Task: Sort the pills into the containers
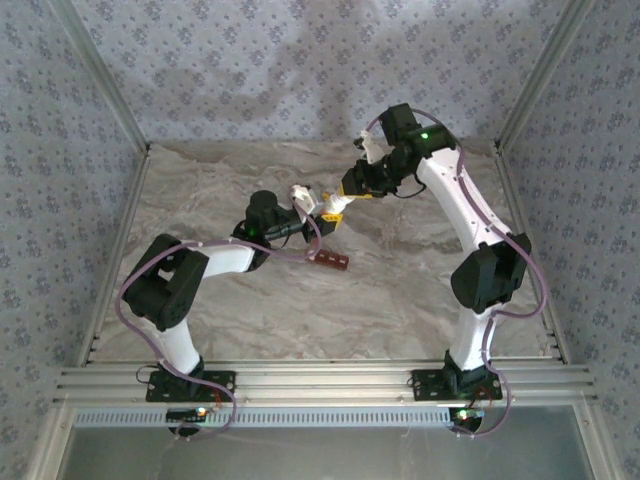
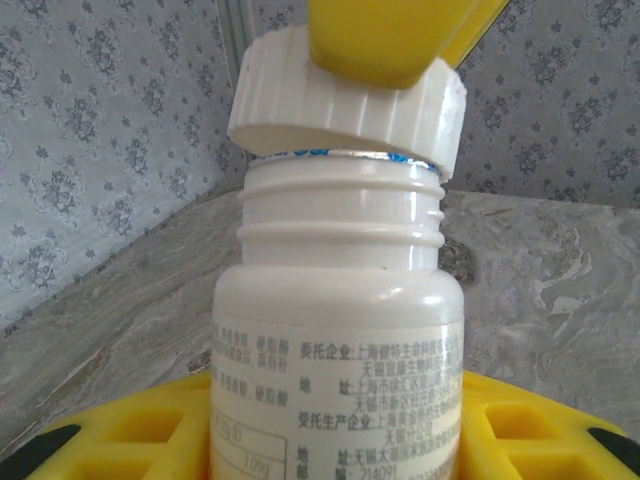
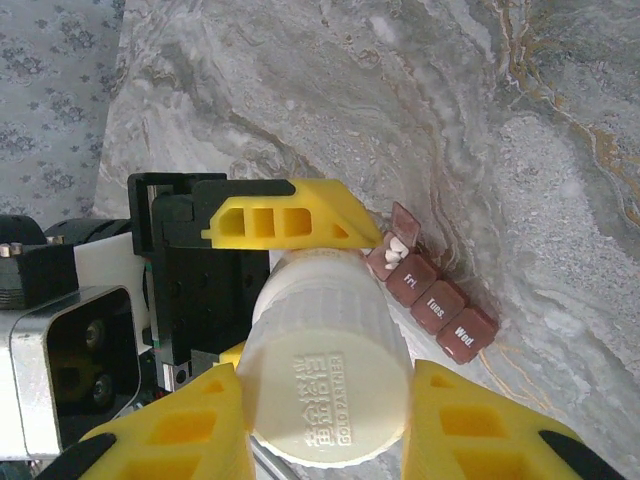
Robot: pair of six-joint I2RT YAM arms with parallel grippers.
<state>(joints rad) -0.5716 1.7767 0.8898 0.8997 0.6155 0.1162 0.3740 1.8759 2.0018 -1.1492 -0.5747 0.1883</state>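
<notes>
Lying just beside left claw [image 2: 335, 445] clamped on bottle [image 2: 340, 330], containers [image 3: 430, 300]; right claw [image 3: 330, 425] pinching the bottle's cap [image 3: 330, 385]

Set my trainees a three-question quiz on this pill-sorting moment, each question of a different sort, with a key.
1. True or false: the cap is fully screwed down on the white bottle.
2. What does the right tool grip? A) the cap B) a loose pill C) nothing
3. Fill in: one end compartment of the red-brown pill strip has its lid ____, with white pills inside.
Key: 1 false, it sits tilted, lifted off the neck; 2 A; 3 open.
</notes>
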